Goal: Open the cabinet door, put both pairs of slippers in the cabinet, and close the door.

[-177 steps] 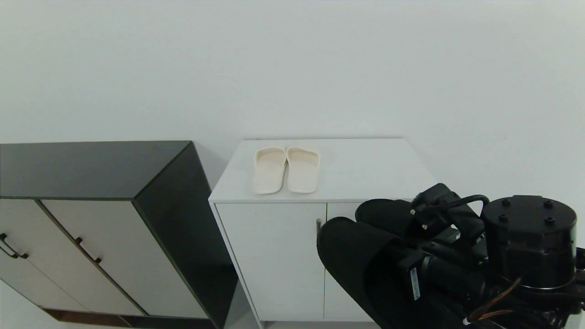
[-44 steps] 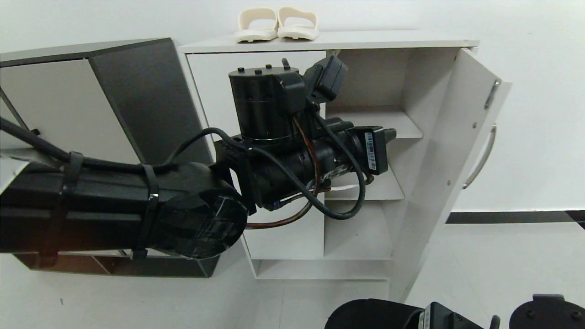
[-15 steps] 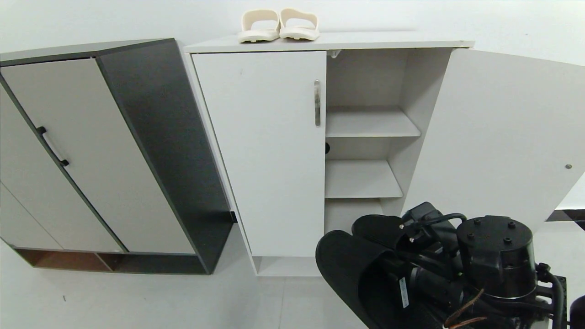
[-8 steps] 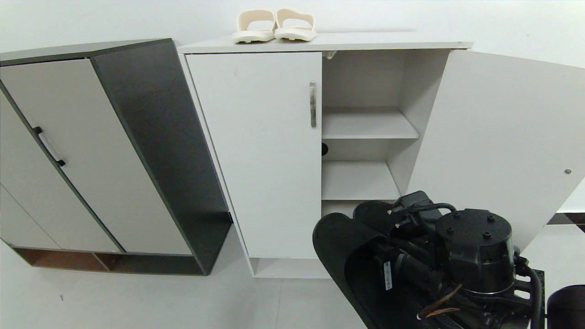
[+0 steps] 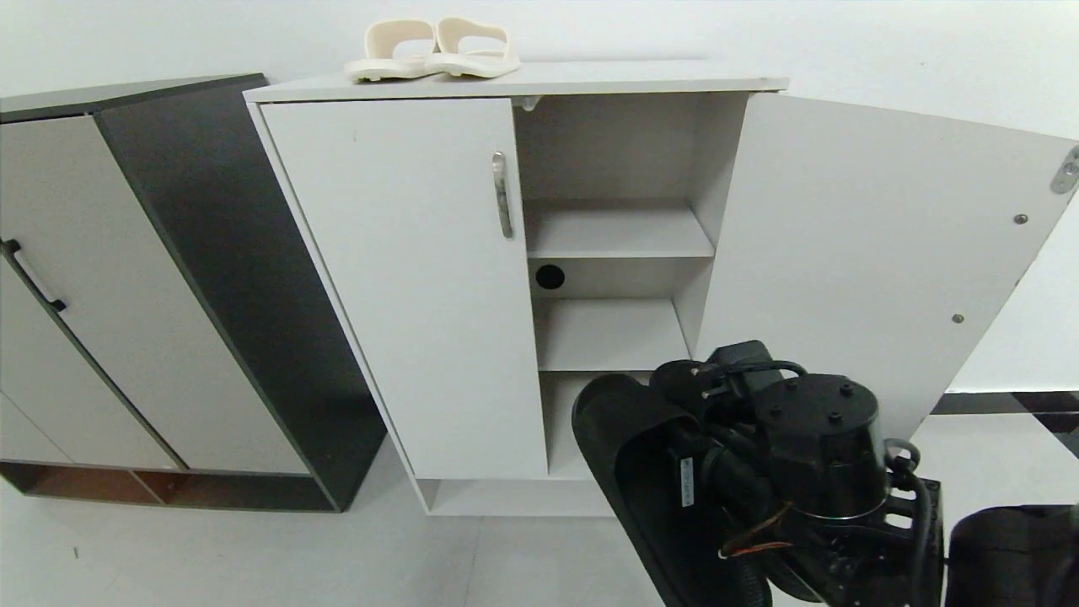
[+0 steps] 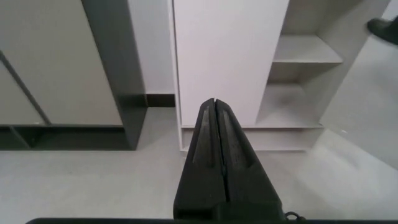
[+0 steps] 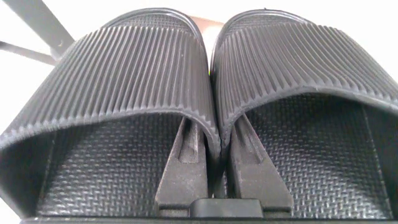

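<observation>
The right fingers (image 7: 184,163) pinch the black slippers (image 7: 149,81) before the cabinet (image 5: 396,278), its right door (image 5: 851,253) open, cream slippers (image 5: 434,49) on top; the left fingers (image 6: 204,155) are pressed together, empty.

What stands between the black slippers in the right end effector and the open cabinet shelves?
Nothing visible does. The right door is swung wide open, the visible shelves lie bare, and the black slippers, held by the right end effector, hang before the opening.

White cabinet (image 5: 641,83): right door (image 5: 860,253) swung wide open, left door (image 5: 405,278) shut. Cream slippers (image 5: 434,49) paired on its top; black slippers (image 5: 615,421) side by side before the lower shelves.
</observation>
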Controlling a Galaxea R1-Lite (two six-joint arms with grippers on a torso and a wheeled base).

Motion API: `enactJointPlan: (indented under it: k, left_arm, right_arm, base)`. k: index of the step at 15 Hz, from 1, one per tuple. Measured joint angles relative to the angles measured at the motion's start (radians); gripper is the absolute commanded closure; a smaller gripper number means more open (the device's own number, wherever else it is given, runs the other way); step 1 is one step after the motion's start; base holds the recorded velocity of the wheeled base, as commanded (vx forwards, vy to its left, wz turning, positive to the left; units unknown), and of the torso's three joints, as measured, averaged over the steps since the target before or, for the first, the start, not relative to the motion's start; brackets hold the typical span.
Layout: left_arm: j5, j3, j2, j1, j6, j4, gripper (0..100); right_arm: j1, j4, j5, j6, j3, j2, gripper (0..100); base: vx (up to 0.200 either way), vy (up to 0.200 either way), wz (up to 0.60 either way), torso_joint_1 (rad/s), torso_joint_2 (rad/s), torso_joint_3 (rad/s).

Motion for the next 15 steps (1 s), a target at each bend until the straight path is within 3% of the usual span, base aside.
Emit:
enactJointPlan:
  k: [5, 8, 10, 11, 15]
  left_arm:
    - [-0.002, 0.000, 0.000, 0.001, 0.002, -0.001, 100]
    - [-0.005, 0.000, 0.000, 0.001, 0.008, -0.001, 100]
    - [-0.013, 0.000, 0.000, 0.001, 0.027, 0.000, 100]
    - [-0.034, 0.000, 0.000, 0.001, 0.057, 0.000, 100]
    - [-0.040, 0.000, 0.001, 0.001, 0.059, 0.001, 100]
  right_arm:
    - [0.006, 0.006, -0.053, 0.006, -0.068, 0.101, 100]
    - [0.005, -0.053, -0.066, 0.093, -0.104, 0.192, 100]
    - [0.005, -0.082, -0.068, 0.115, -0.124, 0.226, 100]
    - [0.002, -0.085, -0.071, 0.142, -0.137, 0.237, 100]
    - [0.003, -0.064, -0.073, 0.147, -0.161, 0.263, 100]
  base:
    - [0.000, 0.000, 0.00, 0.000, 0.00, 0.000]
    - [0.000, 0.000, 0.00, -0.002, 0.00, -0.088]
    - [0.000, 0.000, 0.00, 0.005, 0.00, -0.178]
    - [0.000, 0.000, 0.00, 0.002, 0.00, -0.193]
    - [0.000, 0.000, 0.00, 0.004, 0.00, -0.192]
